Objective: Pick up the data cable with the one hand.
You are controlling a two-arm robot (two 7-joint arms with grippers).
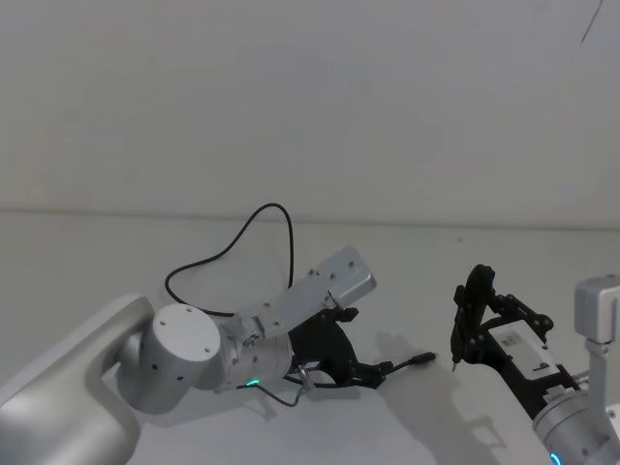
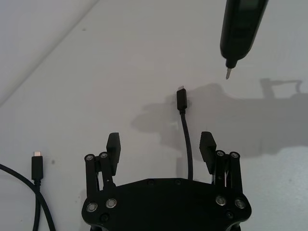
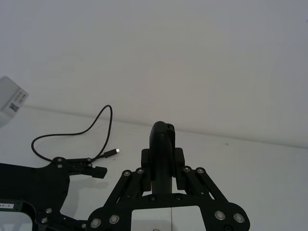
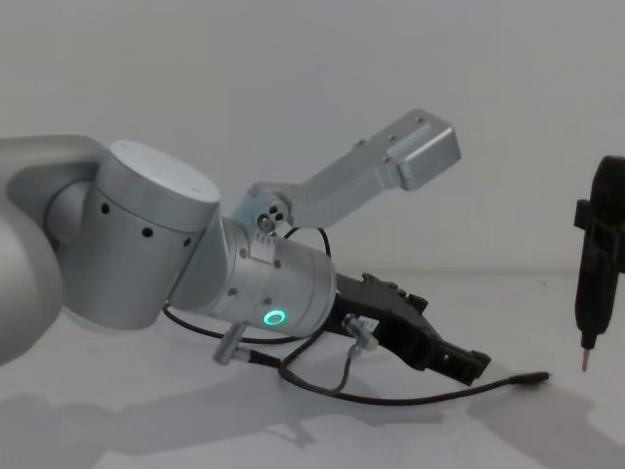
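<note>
Straddling data cable (image 2: 186, 144), left gripper (image 2: 160, 140) spread.

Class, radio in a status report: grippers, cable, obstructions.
Left gripper open, straddling data cable behind its plug. Right gripper shut on pointed tool, upright, tip near plug, apart.

we find the data cable (image 2: 186, 137), thin, black and curved, lying flat; its one plug end passes between the spread fingers of the left gripper (image 2: 160, 144), touching neither finger.
</note>
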